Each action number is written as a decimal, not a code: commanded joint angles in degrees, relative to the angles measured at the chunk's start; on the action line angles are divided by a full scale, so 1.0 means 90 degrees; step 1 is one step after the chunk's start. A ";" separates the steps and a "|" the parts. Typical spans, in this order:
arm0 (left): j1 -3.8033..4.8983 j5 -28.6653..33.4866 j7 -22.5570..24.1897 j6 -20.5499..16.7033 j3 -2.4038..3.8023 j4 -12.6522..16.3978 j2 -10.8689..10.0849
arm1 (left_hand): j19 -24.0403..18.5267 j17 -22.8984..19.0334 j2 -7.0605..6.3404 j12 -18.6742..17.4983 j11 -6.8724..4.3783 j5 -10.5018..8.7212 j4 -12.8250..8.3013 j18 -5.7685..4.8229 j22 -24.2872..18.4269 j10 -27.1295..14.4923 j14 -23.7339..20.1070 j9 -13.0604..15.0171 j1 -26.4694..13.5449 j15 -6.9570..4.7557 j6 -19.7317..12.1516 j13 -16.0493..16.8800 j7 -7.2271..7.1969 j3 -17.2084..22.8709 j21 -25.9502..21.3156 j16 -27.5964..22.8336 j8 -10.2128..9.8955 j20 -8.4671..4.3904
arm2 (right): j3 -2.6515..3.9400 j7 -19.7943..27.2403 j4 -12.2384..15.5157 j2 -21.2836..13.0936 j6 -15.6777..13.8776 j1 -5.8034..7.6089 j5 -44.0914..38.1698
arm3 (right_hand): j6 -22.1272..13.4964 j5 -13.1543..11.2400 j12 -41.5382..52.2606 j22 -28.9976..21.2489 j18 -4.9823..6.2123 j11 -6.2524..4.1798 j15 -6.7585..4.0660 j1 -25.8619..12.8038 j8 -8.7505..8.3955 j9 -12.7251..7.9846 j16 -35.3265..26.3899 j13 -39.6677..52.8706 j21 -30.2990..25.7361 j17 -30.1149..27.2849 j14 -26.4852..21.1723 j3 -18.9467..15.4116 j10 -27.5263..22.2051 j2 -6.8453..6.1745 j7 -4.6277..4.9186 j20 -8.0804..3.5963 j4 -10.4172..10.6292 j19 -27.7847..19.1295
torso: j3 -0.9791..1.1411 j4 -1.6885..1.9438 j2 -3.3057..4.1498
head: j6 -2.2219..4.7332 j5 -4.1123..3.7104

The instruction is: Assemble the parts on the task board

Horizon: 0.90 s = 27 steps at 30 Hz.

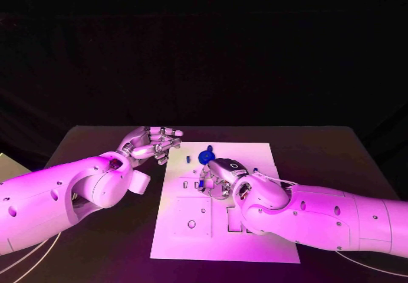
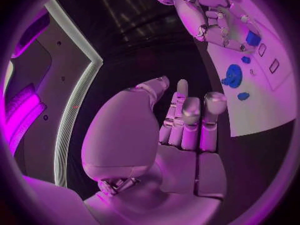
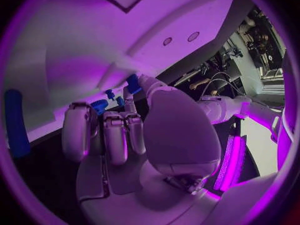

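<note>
The white task board [image 1: 246,236] lies in the middle of the table. A blue gear [image 1: 206,157] stands near its far edge, with a small blue part [image 1: 188,159] just to its left. My right hand [image 1: 223,177] hovers palm down over the board's upper middle and pinches a small blue part [image 3: 133,83] at its fingertips; the same part [image 2: 252,37] shows beside the right hand [image 2: 212,15] in the left wrist view. My left hand [image 1: 153,144] hangs off the board's far left corner, fingers loosely bent, holding nothing. The gear [image 2: 233,76] lies to the right of the left hand [image 2: 181,130].
Several cut-outs and slots [image 1: 204,211] mark the board's left half. One more small blue part sits on the board under my right fingers, and a long blue piece [image 3: 15,122] lies farther off. Black table [image 1: 102,259] surrounds the board.
</note>
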 commanded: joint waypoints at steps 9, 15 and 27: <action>0.0003 -0.0033 -0.0021 0.0132 0.0000 0.0004 0.0008 | 0.0096 0.0046 0.0017 0.0045 0.0015 -0.0031 -0.0009 -0.0146 0.0083 -0.0070 0.0067 0.0011 -0.0075 -0.0005 0.0026 0.0025 -0.0028 0.0028 0.0072 0.0060 0.0038 -0.0002 | -0.0018 0.0031 -0.0036 0.0024 0.0159 -0.0019 -0.0101 | -0.0184 0.0025 0.0025 0.0287 0.0004 0.0062 0.0025 -0.0114 -0.0064 -0.0047 0.0021 0.1676 -0.0100 0.1674 0.0664 -0.0092 0.0685 -0.0152 0.0050 0.0015 0.0096 -0.0011 | -0.0001 -0.0001 -0.0002 | 0.0004 -0.0002; 0.0003 -0.0040 -0.0036 0.0144 0.0000 0.0003 0.0004 | 0.0096 0.0074 0.0018 0.0056 0.0015 -0.0031 -0.0008 -0.0146 0.0084 -0.0078 0.0088 0.0011 -0.0077 -0.0005 0.0025 0.0033 -0.0028 0.0030 0.0075 0.0076 0.0038 -0.0002 | -0.0022 0.0063 -0.0045 0.0035 0.0198 -0.0019 -0.0105 | -0.0259 0.0029 0.0025 0.0266 0.0010 0.0088 0.0048 -0.0113 -0.0102 -0.0065 0.0021 0.1676 -0.0135 0.1674 0.0664 -0.0122 0.0685 -0.0180 0.0080 0.0034 0.0109 -0.0023 | -0.0002 0.0000 -0.0001 | 0.0003 -0.0008; 0.0003 -0.0057 -0.0055 0.0156 -0.0002 -0.0001 0.0000 | 0.0094 0.0288 0.0015 0.0146 0.0014 -0.0032 -0.0007 -0.0145 0.0092 -0.0130 0.0247 0.0015 -0.0082 -0.0006 0.0021 0.0091 -0.0028 0.0046 0.0094 0.0218 0.0039 0.0000 | -0.0028 0.0145 -0.0017 0.0039 0.0072 -0.0019 -0.0106 | -0.0436 0.0033 0.0025 0.0217 0.0026 0.0158 0.0113 -0.0241 -0.0197 -0.0114 0.0021 0.1676 -0.0225 0.1674 0.0664 -0.0390 0.0685 -0.0276 0.0151 0.0098 0.0172 -0.0052 | -0.0002 -0.0002 -0.0001 | 0.0010 -0.0013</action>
